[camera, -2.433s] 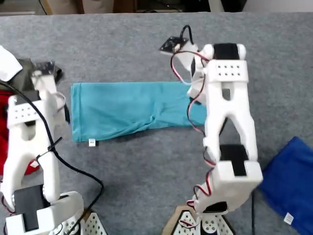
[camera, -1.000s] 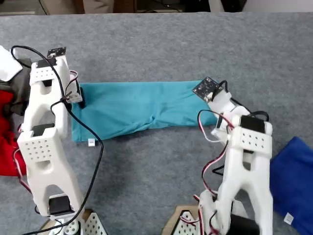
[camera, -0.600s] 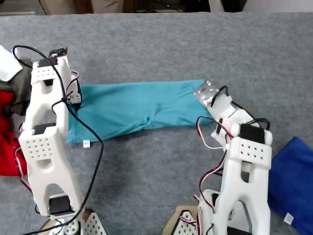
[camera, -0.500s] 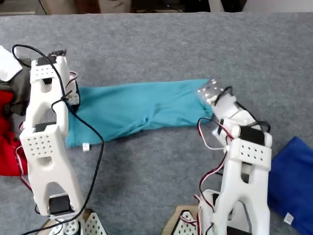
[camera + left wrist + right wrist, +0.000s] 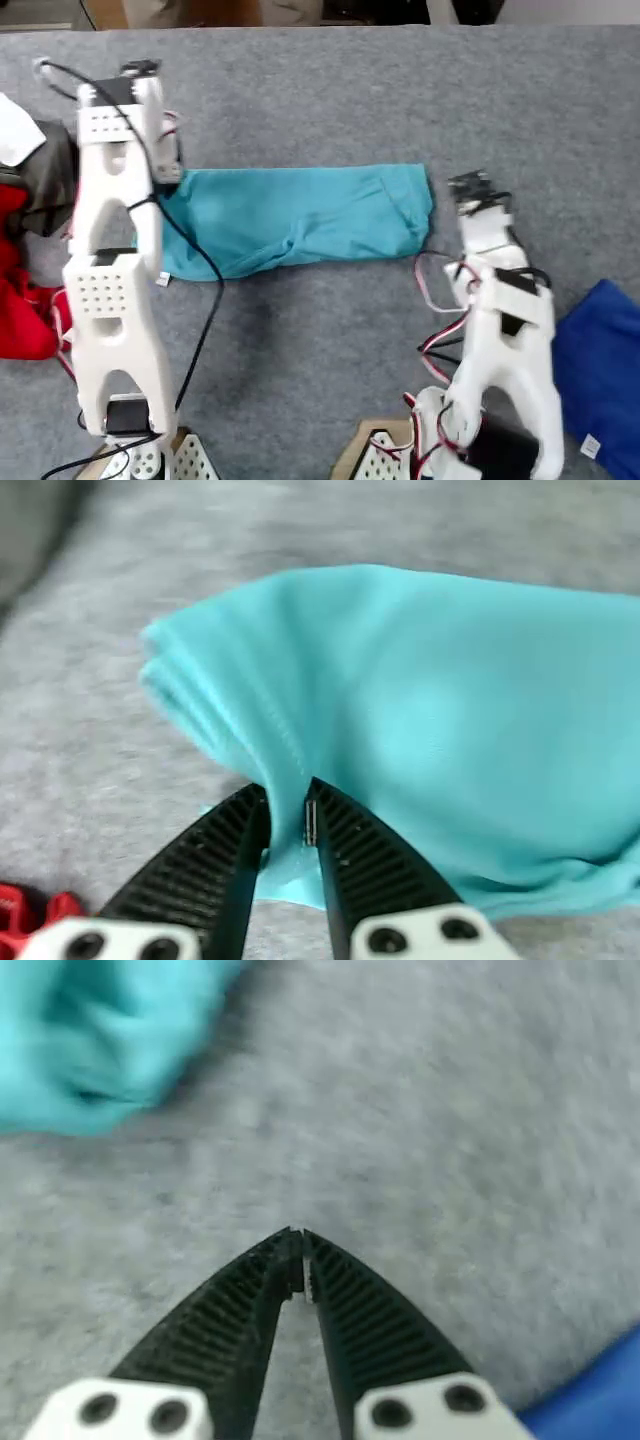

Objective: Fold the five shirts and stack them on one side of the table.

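Right gripper [image 5: 298, 1262] pulled off teal shirt [image 5: 300, 215], left gripper [image 5: 288, 808] pinching it

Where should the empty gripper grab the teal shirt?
Probably the teal shirt's folded end nearest the right gripper, coming in from that side. This end lies flat and free, while the left gripper pinches the opposite end.

High view: blue shirt [image 5: 600, 370] cut off at right edge, red shirt [image 5: 22, 300] at left edge. The teal shirt [image 5: 300, 215] has its left end hidden under left arm [image 5: 112, 170].
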{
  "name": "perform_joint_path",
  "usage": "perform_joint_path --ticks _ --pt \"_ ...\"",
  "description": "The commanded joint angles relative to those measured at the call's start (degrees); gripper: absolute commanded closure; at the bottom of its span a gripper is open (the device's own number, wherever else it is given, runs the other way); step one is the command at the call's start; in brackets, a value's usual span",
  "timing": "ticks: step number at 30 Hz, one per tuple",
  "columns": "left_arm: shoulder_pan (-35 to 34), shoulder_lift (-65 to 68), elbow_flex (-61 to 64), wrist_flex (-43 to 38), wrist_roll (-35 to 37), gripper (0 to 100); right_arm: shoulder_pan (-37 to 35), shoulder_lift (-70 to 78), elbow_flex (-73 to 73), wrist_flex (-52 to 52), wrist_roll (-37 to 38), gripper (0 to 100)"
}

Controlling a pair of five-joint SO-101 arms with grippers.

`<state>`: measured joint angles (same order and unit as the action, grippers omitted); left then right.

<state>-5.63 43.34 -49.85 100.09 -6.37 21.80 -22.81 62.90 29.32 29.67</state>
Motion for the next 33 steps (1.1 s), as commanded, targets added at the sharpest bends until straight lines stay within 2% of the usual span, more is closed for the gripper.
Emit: perform_joint_path --ticks 1,10,16,22,28,33 --pt "5.27 -3.03 -1.67 0.79 3.34 98 4.26 1.98 -4.62 -1.67 -4.57 99.3" --pt "20.84 -3.03 -8.35 0.70 7.82 98 14.11 2.07 -5.41 -7.65 -15.65 99.3" --pt "30.15 -2.51 -21.71 0.09 8.09 98 14.20 2.07 -5.41 -8.44 -16.18 99.3" --pt "37.63 -2.42 -24.44 -8.62 8.09 98 13.49 2.15 -5.32 -8.44 -16.09 99.3" --pt "43.34 -2.42 -16.88 -17.85 8.09 98 12.97 2.15 -5.23 -8.44 -16.09 99.3" --pt "44.92 -2.42 -10.29 -27.16 8.09 98 12.97 2.15 -5.23 -8.44 -16.09 99.3"
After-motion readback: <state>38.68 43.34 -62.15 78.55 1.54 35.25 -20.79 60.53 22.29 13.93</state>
